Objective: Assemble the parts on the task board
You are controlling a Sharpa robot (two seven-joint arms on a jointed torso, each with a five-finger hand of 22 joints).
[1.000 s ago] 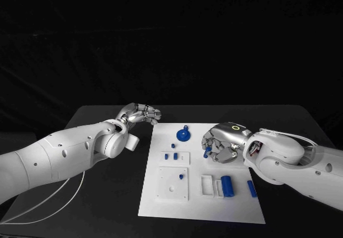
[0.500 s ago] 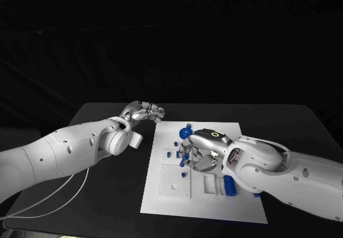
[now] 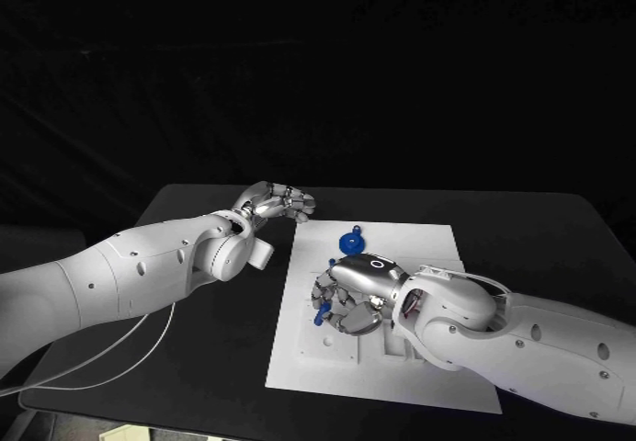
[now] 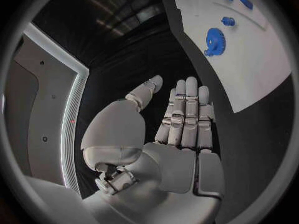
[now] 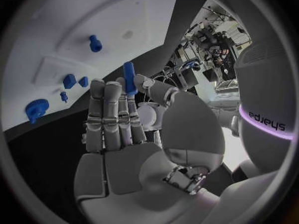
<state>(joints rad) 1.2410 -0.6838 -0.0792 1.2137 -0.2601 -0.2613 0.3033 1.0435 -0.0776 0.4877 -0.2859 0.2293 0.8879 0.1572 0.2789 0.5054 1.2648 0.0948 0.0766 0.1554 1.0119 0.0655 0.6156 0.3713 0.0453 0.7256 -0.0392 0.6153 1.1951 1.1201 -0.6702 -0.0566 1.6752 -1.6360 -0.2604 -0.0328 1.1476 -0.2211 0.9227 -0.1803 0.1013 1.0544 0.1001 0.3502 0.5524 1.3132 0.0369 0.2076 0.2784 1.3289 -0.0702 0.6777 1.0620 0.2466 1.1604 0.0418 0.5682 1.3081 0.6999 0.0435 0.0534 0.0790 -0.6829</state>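
The white task board (image 3: 398, 246) lies in the middle of the black table. My right hand (image 3: 350, 298) hovers well above the board's left-middle part and hides the raised blocks there. In the right wrist view this hand (image 5: 124, 134) pinches a short blue peg (image 5: 129, 77) between thumb and fingertips, above the board (image 5: 74, 15). Beyond it a blue peg (image 5: 94, 42) stands in a raised block. A blue gear (image 3: 350, 243) lies at the board's far end. My left hand (image 3: 278, 202) hangs off the board's far left corner, fingers straight and empty (image 4: 181, 119).
Two small blue pieces (image 5: 69, 79) sit on a low block near the gear (image 5: 36, 109). The left wrist view also has the gear (image 4: 214, 40) and a small blue piece (image 4: 228, 21). A white cable (image 3: 119, 354) trails over the table (image 3: 198, 367) under my left arm.
My right hand has carried the blue peg leftward across the board, from its right-middle part to over the left blocks. The left hand has stayed by the far left corner.
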